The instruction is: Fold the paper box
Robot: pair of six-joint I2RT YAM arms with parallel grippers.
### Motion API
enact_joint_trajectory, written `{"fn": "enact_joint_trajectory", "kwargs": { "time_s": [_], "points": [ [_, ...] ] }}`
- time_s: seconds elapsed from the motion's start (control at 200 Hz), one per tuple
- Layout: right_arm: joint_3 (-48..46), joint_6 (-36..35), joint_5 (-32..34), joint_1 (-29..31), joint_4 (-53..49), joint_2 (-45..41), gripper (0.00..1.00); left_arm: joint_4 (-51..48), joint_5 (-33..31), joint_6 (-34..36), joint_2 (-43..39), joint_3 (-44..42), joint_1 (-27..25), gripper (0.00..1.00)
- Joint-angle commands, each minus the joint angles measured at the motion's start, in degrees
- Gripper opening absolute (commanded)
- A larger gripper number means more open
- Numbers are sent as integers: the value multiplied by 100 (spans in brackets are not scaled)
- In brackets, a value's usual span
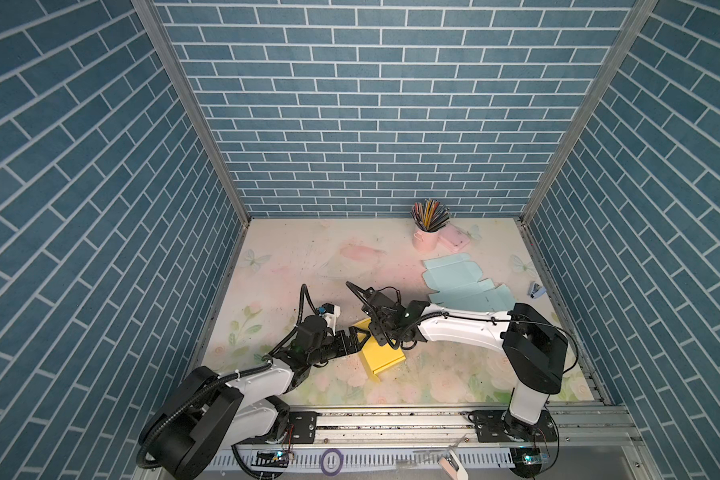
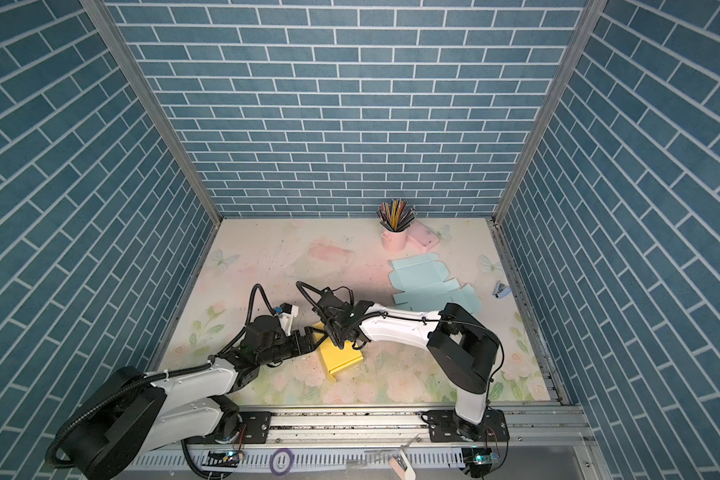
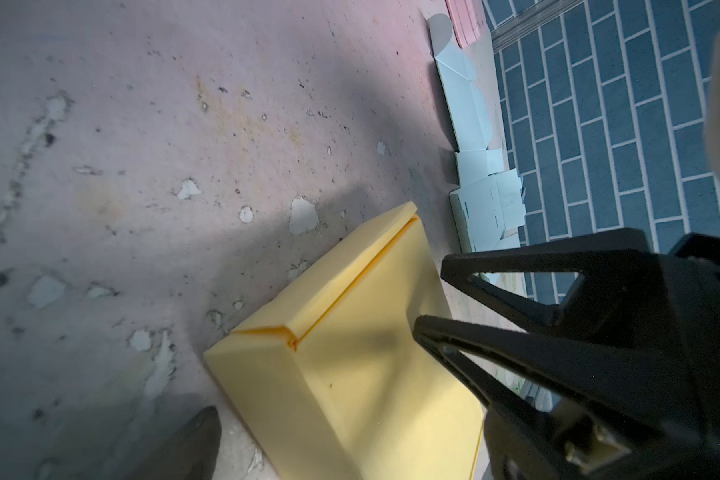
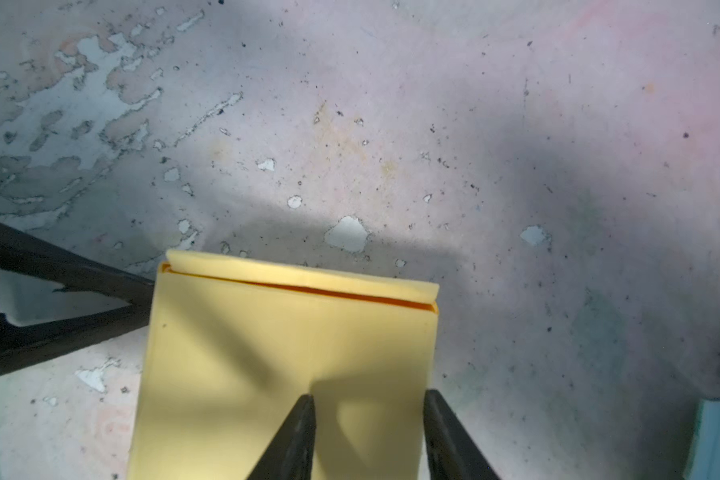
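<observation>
While its lid lies down with a thin gap along one edge, the yellow paper box (image 1: 381,358) sits on the near middle of the scuffed, flaking floral mat (image 1: 292,266). The right gripper (image 1: 381,338) hangs over it, fingers (image 4: 296,436) partly apart; the left gripper (image 1: 359,340) stands wide apart at its left side. A flat pale blue blank (image 1: 458,278) and a pink pencil cup (image 1: 425,240) lie back right. Blue brick-patterned walls (image 1: 350,124) enclose three sides.
</observation>
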Motion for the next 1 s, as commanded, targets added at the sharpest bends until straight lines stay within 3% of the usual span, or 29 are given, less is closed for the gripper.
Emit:
{"fn": "enact_joint_trajectory", "kwargs": {
  "time_s": [0.0,0.335,0.56,0.765,0.995],
  "points": [
    [-276,152,30,9,-207,238,44,779,76,-322,326,-121,45,99],
    [-695,178,-172,-87,224,45,43,3499,419,-1269,1821,-227,48,99],
    [-722,145,-121,-181,227,69,43,3737,448,-1314,1756,-413,46,99],
    [-710,76,-89,-249,220,98,43,2485,465,-1036,639,-287,31,99],
    [-593,-334,100,-367,191,-60,43,-1130,-170,-20,-1538,-52,154,93]
  ]
}}
